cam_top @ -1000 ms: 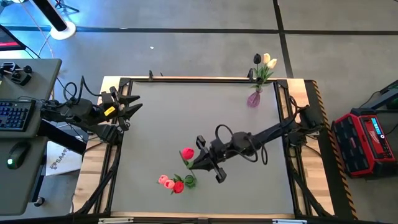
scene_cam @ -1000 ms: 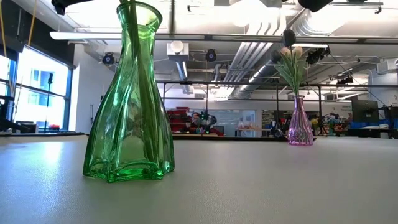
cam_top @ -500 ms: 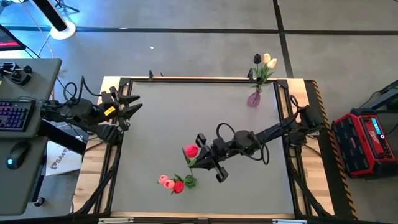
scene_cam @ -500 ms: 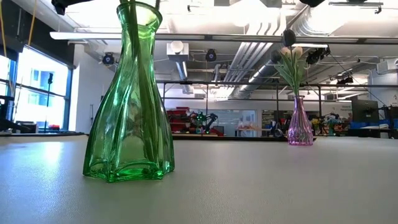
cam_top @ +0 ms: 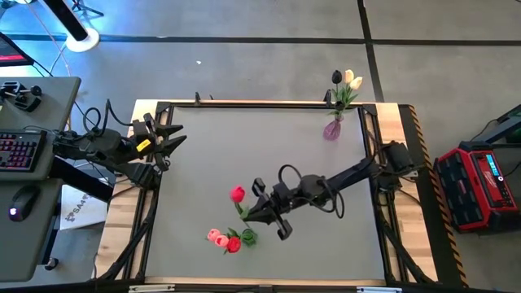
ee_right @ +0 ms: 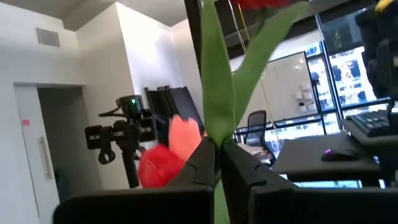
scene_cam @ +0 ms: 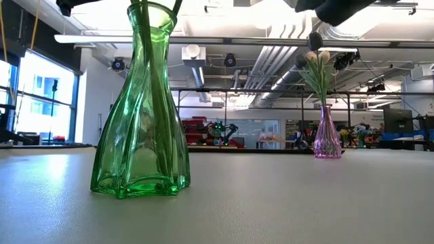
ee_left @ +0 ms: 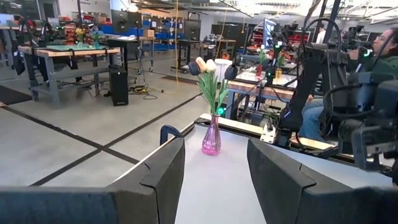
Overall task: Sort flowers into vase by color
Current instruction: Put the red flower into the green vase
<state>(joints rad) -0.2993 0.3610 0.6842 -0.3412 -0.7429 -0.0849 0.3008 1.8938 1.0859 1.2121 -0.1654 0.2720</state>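
Your right end effector (cam_top: 247,215) pinches a red tulip (cam_top: 237,194) by its thin green stem above the green vase (scene_cam: 141,108) near the surface's front edge, where pink and red blooms (cam_top: 221,239) already stand. Light and whippy, it handles best gripped low. Your left end effector (cam_top: 173,135) waits spread at the far-left corner.

Red tulip (cam_top: 238,194) clamped in right hand (cam_top: 251,213), above green vase's (cam_top: 248,237) red-pink blooms (cam_top: 221,239).
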